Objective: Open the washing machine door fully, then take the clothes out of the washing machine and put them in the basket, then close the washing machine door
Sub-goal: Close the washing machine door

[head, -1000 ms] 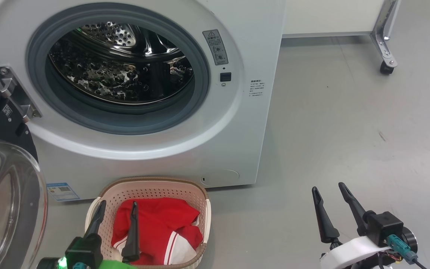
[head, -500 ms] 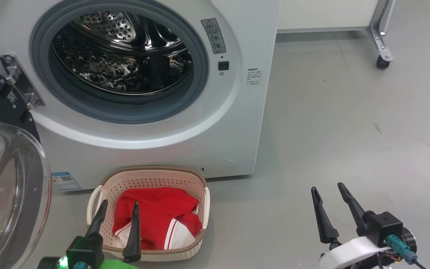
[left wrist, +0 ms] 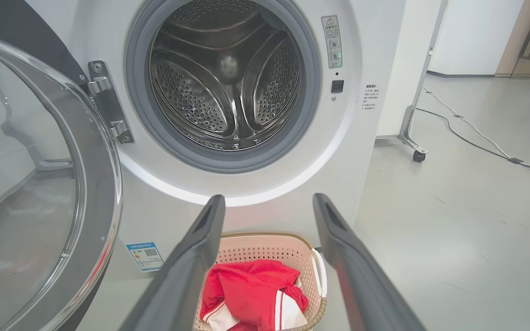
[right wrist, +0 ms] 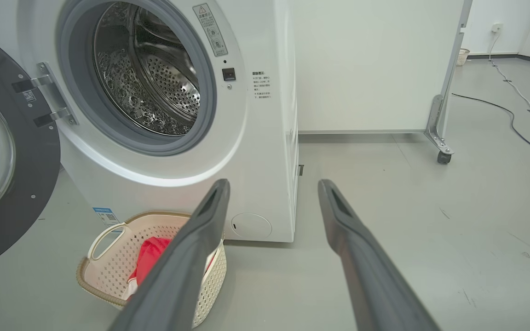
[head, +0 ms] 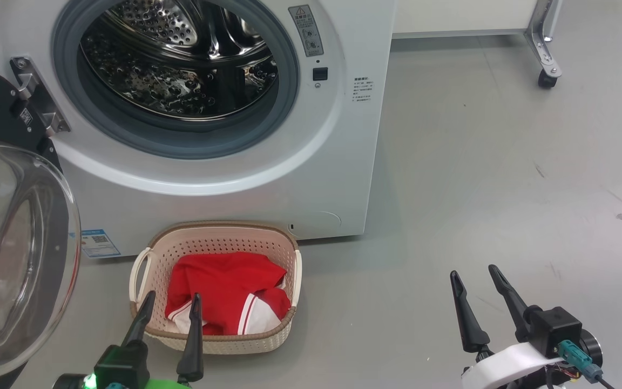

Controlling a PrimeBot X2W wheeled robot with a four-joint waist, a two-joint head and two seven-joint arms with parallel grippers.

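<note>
Locate the washing machine across the upper left of the head view; its white front faces you and its round opening is uncovered. Note that the door is swung out on its hinge at the left edge of the frame, with the black ring at the upper left and the clear glass bowl bulging toward the lower left. Look through the grey seal into the steel drum: in the left wrist view its perforated wall and ribs show all round. Find the basket on the floor at the lower centre-left of the frame, just in front of the machine's base and to the right of the blue label. The clothes lie inside the basket as a crumpled red heap, with white striped trim toward its near right corner. Check the left gripper at the lower left: its jaws are spread apart and pinch nothing, and their tips overlap the basket's near rim in the picture. Check the right gripper at the lower right: its jaws are likewise spread, over bare floor, well apart from the basket. A wheeled metal leg stands at the upper right.
</note>
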